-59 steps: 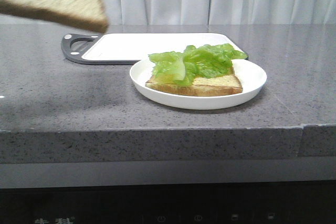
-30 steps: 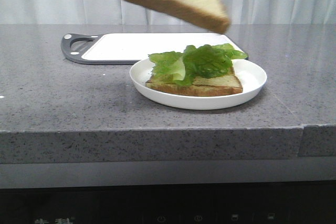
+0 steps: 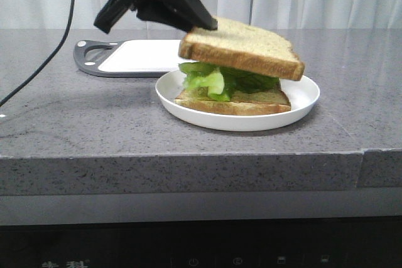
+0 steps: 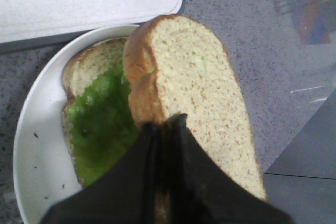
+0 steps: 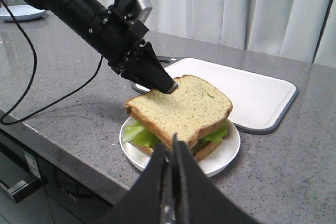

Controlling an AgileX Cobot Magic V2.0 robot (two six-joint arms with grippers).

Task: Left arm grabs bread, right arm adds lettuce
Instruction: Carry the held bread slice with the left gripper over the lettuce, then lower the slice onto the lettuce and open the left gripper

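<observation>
Front view is showing the left pincer clenching the bread, tilting above the lettuce on the plate; levelling it before lowering seems wise.

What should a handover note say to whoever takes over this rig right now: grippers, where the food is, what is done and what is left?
Left gripper: shut on the top bread slice, pinching one edge, with the slice tilted over the stack.
Right gripper: fingers together, holding nothing, pulled back on the near side of the plate.
Lettuce: lying on the bottom slice in the plate.
Done: bread grabbed and carried over, lettuce added.
Left: lower the top slice fully onto the lettuce, open the left gripper and withdraw. The front view does not settle whether the slice already rests on the lettuce.
</observation>
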